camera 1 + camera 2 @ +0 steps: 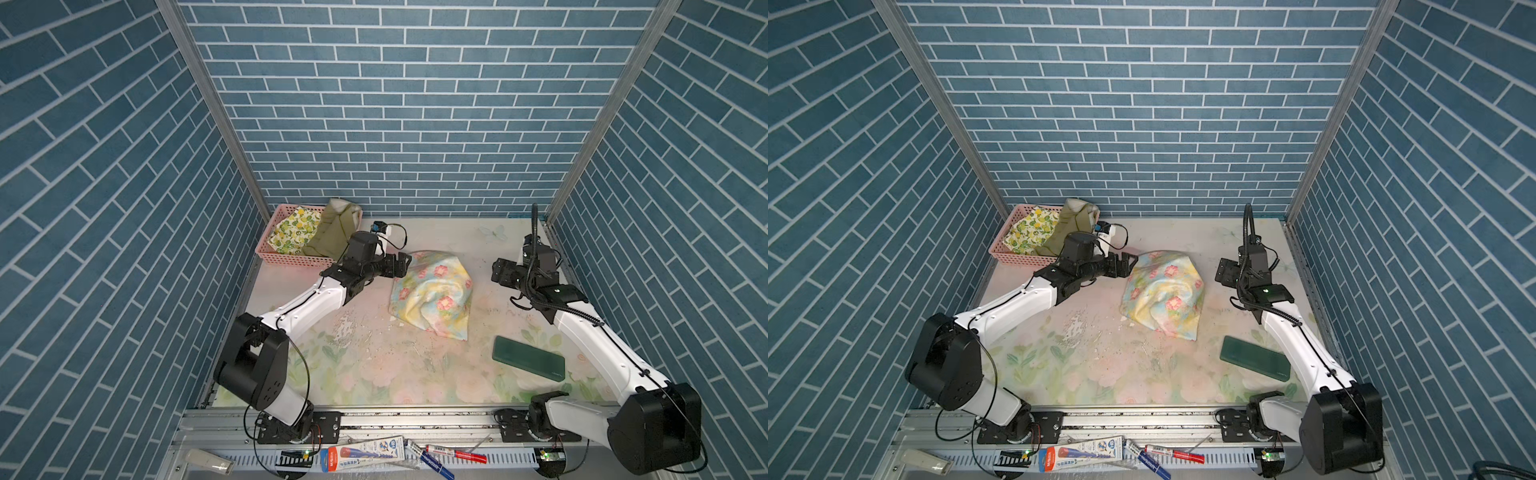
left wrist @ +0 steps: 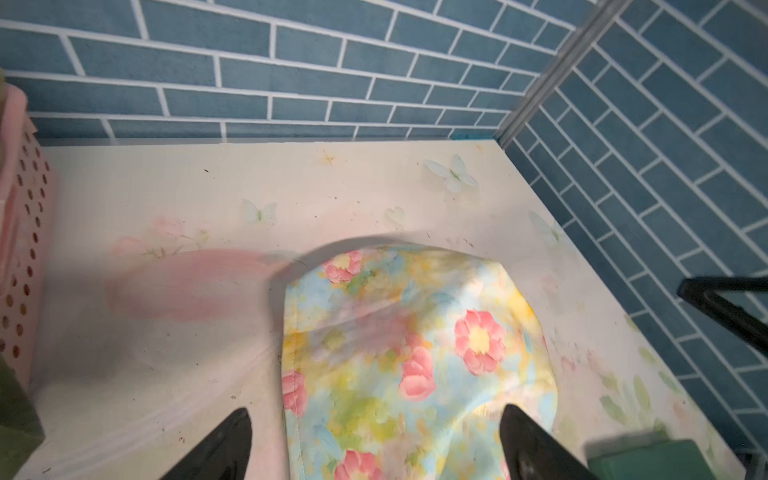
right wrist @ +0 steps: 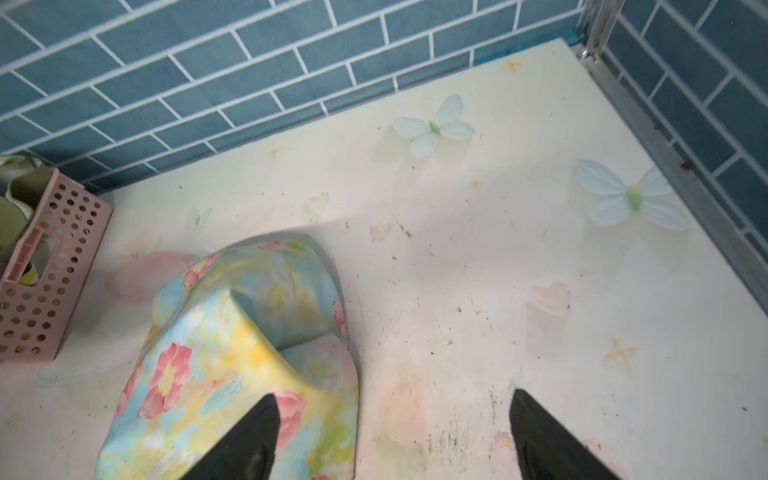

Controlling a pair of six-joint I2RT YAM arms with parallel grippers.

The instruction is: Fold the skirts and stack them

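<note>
The pastel floral skirt (image 1: 432, 293) (image 1: 1163, 295) lies in a crumpled heap in the middle of the table. My left gripper (image 1: 405, 264) (image 1: 1130, 264) is open at the heap's far left corner. In the left wrist view the floral skirt (image 2: 415, 365) is blurred below the open left gripper (image 2: 376, 411), which grips nothing. My right gripper (image 1: 496, 270) (image 1: 1221, 270) stands open to the right of the heap, apart from it. In the right wrist view the right gripper (image 3: 395, 395) is empty over bare table, with the floral skirt (image 3: 232, 353) beside it. The lemon-print skirt (image 1: 293, 230) and the olive skirt (image 1: 334, 230) sit in the pink basket (image 1: 291, 259).
The pink basket (image 1: 1017, 258) stands in the far left corner against the tiled wall. A dark green flat block (image 1: 528, 357) (image 1: 1254, 357) lies at the front right beside the right arm. Pens and small tools (image 1: 365, 453) lie on the front rail.
</note>
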